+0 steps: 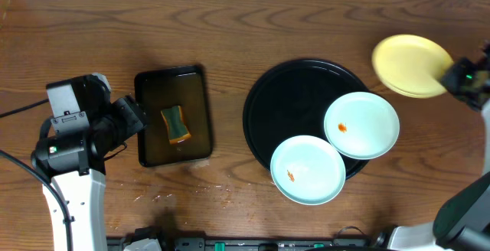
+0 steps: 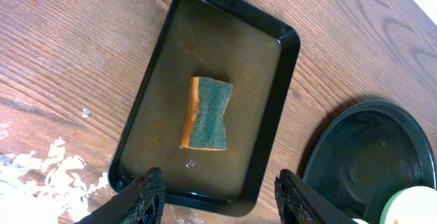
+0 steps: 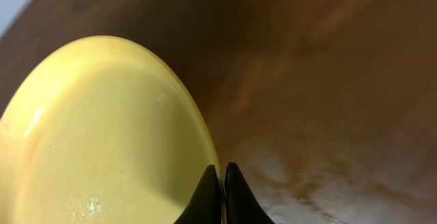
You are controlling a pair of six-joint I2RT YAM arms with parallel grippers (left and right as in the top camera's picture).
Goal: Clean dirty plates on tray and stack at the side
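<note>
The right gripper point(image 3: 223, 191) is pinched closed on the rim of the pale yellow round plate point(image 1: 412, 65), which sits off the large round glossy black tray point(image 1: 287, 98) at its two o'clock, over the brown wood-grain tabletop point(image 1: 230, 21). Two mint-white round plates with orange specks overlap on the tray, one point(image 1: 361, 125) at four o'clock and one point(image 1: 307, 170) at six o'clock. The left gripper point(image 2: 218, 195) hangs with its jaws spread above the small dark rectangular tray point(image 2: 281, 60), which holds a green-and-yellow sponge point(image 2: 207, 113).

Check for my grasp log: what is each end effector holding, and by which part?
Right end effector grips the yellow plate by its rim; left end effector holds nothing.
</note>
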